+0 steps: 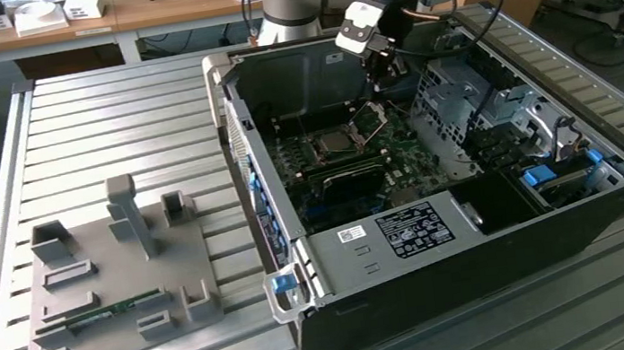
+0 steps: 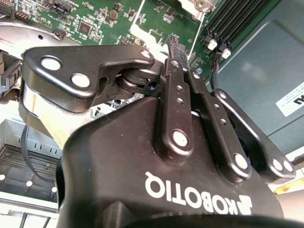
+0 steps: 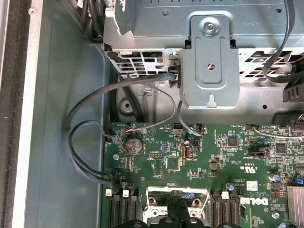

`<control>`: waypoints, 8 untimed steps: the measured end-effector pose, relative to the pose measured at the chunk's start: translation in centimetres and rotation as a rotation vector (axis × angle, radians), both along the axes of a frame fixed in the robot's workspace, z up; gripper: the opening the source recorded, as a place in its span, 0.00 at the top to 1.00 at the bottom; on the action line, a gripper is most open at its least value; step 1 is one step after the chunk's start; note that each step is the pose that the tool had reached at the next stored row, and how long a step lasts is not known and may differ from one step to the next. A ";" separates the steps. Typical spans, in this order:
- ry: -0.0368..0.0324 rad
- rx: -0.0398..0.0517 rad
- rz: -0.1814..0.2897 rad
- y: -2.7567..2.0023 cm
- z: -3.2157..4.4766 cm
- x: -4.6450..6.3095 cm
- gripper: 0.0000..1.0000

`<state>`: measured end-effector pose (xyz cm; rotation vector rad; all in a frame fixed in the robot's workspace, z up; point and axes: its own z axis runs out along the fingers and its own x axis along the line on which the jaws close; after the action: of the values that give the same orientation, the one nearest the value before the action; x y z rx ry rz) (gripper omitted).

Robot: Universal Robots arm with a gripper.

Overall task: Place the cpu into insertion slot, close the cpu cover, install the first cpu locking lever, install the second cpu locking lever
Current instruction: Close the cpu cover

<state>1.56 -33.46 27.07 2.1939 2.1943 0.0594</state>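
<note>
Jaws hide much of the circuit board (image 2: 159,21)

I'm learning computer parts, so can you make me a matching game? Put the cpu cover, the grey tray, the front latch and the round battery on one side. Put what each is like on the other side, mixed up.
1 cpu cover
2 grey tray
3 front latch
4 round battery

A blue
B sits on the green board
C tipped up, open
D on the table, outside the case

Pairs: 1-C, 2-D, 3-A, 4-B
</note>
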 end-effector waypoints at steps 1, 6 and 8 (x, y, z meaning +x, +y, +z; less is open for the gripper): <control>0.0000 0.0000 0.000 0.00 0.00 0.0 0.89; 0.0000 -0.0001 0.000 0.00 0.00 0.3 0.89; 0.0001 -0.0001 0.000 0.01 -0.02 0.6 0.89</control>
<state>2.13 -33.45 27.06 2.1939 2.1943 0.0593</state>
